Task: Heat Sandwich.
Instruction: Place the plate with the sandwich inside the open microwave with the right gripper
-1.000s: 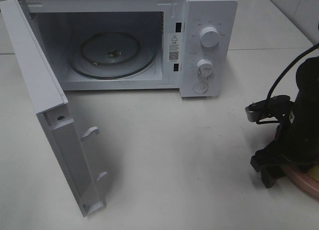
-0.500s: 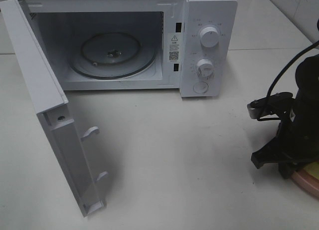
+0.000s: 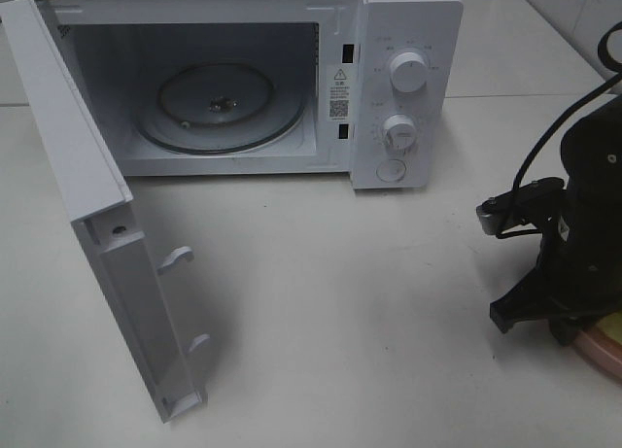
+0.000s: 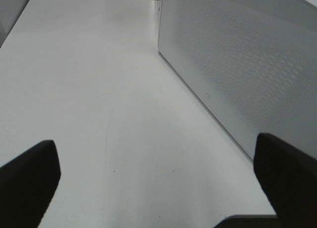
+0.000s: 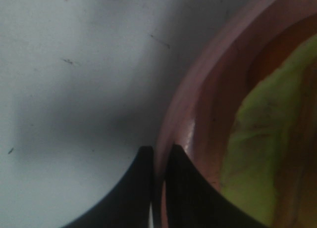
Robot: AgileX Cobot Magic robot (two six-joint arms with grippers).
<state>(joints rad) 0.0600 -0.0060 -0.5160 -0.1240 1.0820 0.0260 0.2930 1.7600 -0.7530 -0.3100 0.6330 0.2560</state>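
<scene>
Right pincer [image 5: 159, 155] pinches plate [image 5: 182, 105] rim; left pincer [image 4: 157, 177] spread; sandwich [image 5: 257, 131] axis unclear.

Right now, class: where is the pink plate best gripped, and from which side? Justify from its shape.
Pinch the raised rim of the pink plate from above, on its open-table side, one finger each side. The sandwich covers the middle, leaving only the rim free. The right gripper is shut there.
</scene>
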